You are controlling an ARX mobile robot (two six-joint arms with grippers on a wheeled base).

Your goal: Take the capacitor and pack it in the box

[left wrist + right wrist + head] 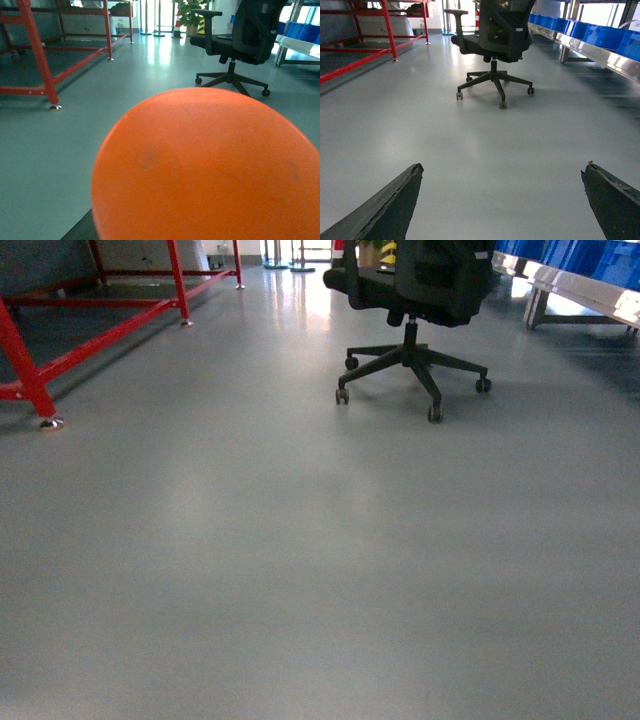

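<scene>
The right gripper (502,200) is spread wide over grey floor (300,570). An orange dome (210,170) hides the left claw; the claw is most likely gripping it. No legible writing.

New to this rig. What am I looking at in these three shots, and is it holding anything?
It is a wheeled robot with two arms, each ending in a pincer. One camera rides on the robot and looks forward: grey floor, a black office chair, a red metal frame. The other two sit on the wrists. The right one shows its open, empty pincer and blue bins on a shelf. The left one is mostly blocked by a large orange rounded thing; its pincer is not visible. No box or capacitor appears.
</scene>
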